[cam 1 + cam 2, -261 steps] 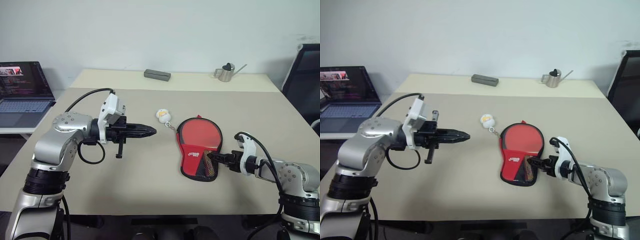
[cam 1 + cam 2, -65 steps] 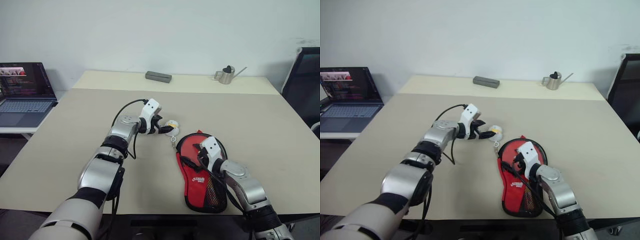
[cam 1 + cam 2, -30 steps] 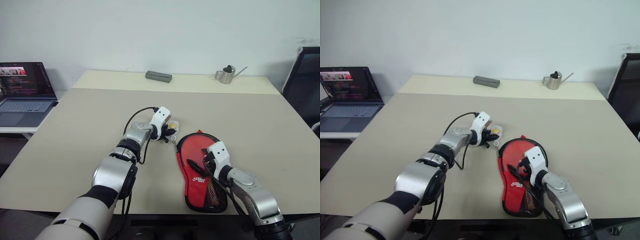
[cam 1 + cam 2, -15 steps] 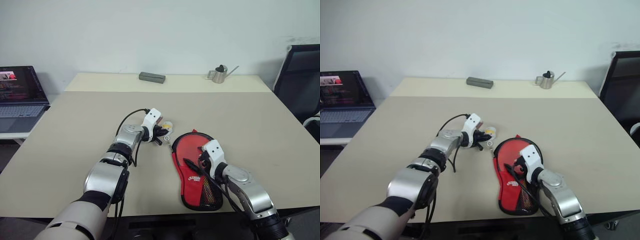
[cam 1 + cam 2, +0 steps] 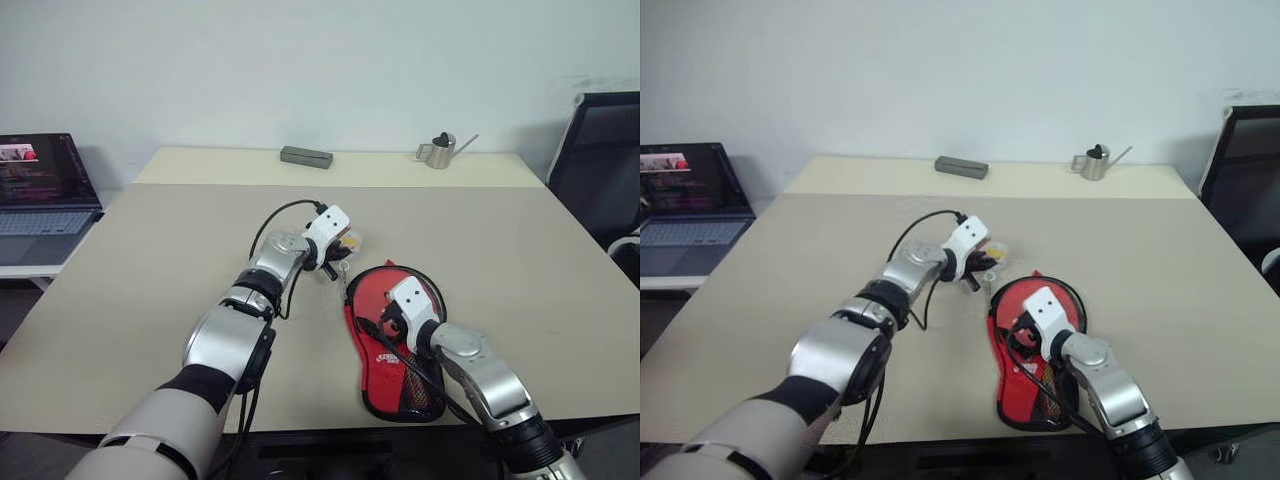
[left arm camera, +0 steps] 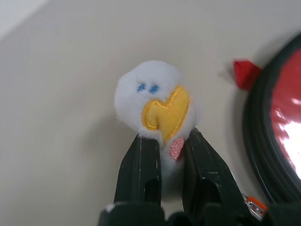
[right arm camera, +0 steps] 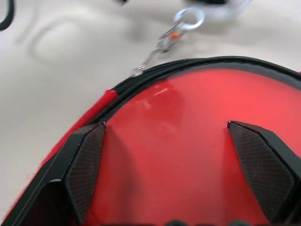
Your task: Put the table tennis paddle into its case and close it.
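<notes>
At frame centre, the left gripper point(image 6: 167, 155) pinches a white plush duck charm point(image 6: 157, 106), just upper left of the case point(image 5: 385, 340). The red case lies lower right of centre on the table point(image 5: 150, 260), chain point(image 7: 164, 44) attached. The right gripper point(image 7: 174, 165), fingers spread wide, presses on its red face.

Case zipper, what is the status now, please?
Left gripper shut on duck charm, chained to the case. Right gripper open over case's red face. Nothing in the way.
</notes>
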